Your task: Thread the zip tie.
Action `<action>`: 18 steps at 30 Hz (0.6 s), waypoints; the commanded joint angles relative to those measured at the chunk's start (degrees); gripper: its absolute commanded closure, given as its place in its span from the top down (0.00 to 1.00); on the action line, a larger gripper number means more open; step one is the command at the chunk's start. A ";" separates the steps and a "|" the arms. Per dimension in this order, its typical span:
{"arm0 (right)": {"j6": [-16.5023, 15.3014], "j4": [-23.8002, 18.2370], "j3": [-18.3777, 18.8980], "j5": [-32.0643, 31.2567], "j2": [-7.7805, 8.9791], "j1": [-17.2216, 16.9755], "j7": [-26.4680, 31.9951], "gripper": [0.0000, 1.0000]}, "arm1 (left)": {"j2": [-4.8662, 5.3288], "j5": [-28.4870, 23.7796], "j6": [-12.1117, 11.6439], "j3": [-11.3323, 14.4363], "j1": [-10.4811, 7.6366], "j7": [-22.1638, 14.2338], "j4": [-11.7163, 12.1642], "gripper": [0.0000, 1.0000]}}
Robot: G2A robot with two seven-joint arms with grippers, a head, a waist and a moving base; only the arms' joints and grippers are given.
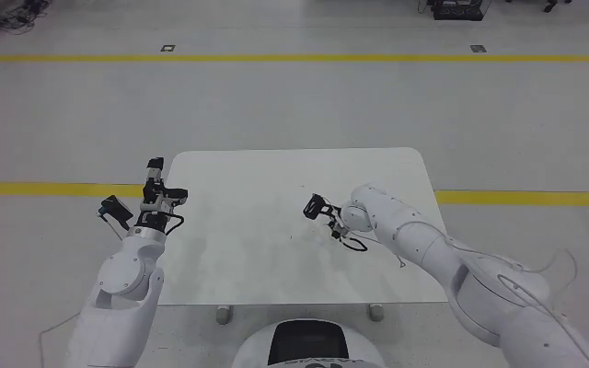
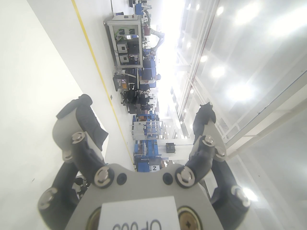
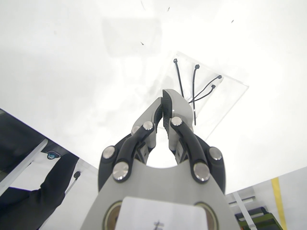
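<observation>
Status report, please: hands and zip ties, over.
Left hand open, at table edge. Right hand shut, pointing at zip ties on clear tray. Nothing between them.

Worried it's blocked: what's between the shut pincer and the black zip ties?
Nothing: the right wrist view shows only bare clear plastic tray between right pincer and black zip ties.

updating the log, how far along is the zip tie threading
Done: nothing yet. The four zip ties lie straight and unlooped on a clear sheet on the table. In hand: nothing. The right gripper is shut close to them with nothing seen in its grip, and the left gripper is open and empty by the table's edge. Left: pick up a tie and feed its tail through its head.
</observation>
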 commanded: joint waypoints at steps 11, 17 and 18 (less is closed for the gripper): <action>0.00 -1.96 -1.86 2.03 0.45 0.35 1.37 0.00 | 0.00 0.00 0.00 0.00 0.00 0.00 0.00 1.00; 0.00 -3.24 -1.86 2.31 0.81 0.07 2.52 0.00 | 0.00 0.00 0.00 0.00 0.00 0.00 0.00 1.00; 0.00 -3.53 -1.86 2.37 0.89 0.02 2.83 0.00 | 0.00 0.00 0.00 0.00 0.00 0.00 0.00 1.00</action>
